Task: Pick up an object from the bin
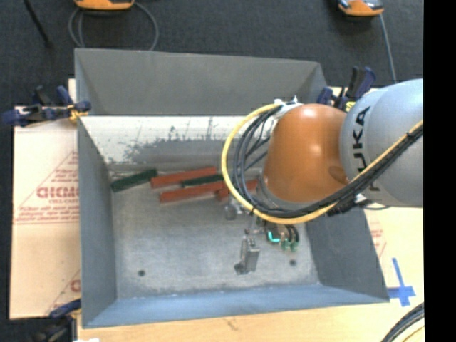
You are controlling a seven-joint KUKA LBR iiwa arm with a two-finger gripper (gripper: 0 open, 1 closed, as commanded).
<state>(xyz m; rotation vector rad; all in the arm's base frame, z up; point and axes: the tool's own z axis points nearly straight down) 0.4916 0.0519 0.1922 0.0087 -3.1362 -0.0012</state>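
The fingers hang over the bare floor of the grey metal bin, lower right of centre. I cannot tell how far apart they stand; nothing shows between them. The nearest candidates are two red-brown flat sticks up and to the left, along the foot of the back wall. Their long axes run nearly left-right across the frame, and their right ends show to the left of the arm's orange cover. A dark green flat stick lies further left in the same line. I judge the floor between unobstructed.

Red sticks left of arm
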